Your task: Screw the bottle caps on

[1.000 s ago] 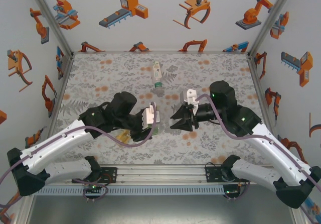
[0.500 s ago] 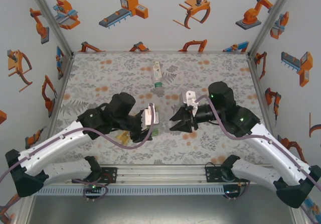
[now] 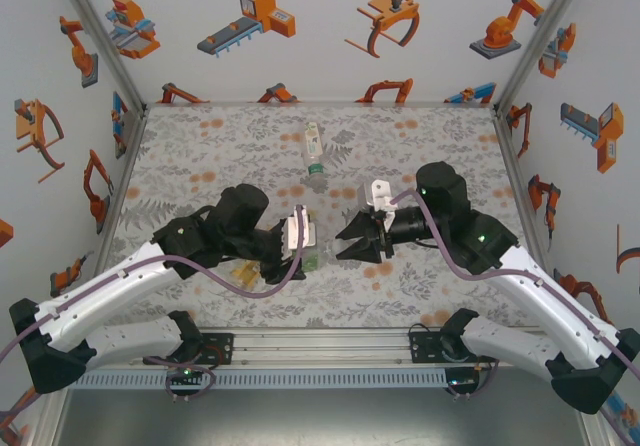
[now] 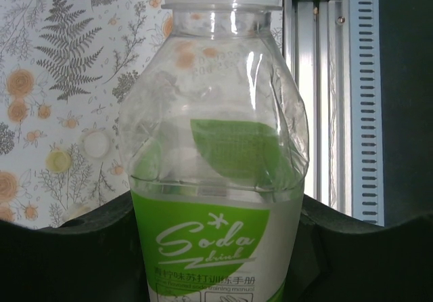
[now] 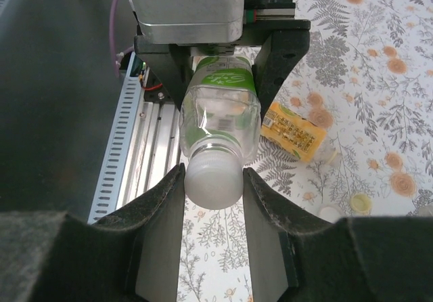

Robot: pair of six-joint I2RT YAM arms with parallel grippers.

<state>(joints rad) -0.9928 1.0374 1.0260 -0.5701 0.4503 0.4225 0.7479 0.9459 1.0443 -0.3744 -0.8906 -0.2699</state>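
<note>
On a flowered mat (image 3: 200,136), the left arm reaches in from the near left, and an orange-yellow bottle (image 3: 240,269) lies on its side on the mat just under that arm. The left gripper (image 3: 303,236) is clamped around the body of a clear green-label bottle (image 5: 220,105), holding it off the mat on its side with the neck pointing right. The left wrist camera looks along this bottle (image 4: 216,180) toward its neck, with the dark fingers (image 4: 81,248) pressed against both sides of the label. Beyond it, two loose caps sit close together on the mat, one whitish (image 4: 97,143) and one pale yellow (image 4: 59,160). A white cap (image 5: 213,180) sits on the bottle's mouth, and the right gripper (image 5: 213,187) is pinched narrowly on it, one finger touching each side. From above, the right gripper (image 3: 348,241) meets the left one near the middle of the mat. Well beyond them, toward the far wall, a second clear bottle (image 3: 314,149) lies on its side.
</note>
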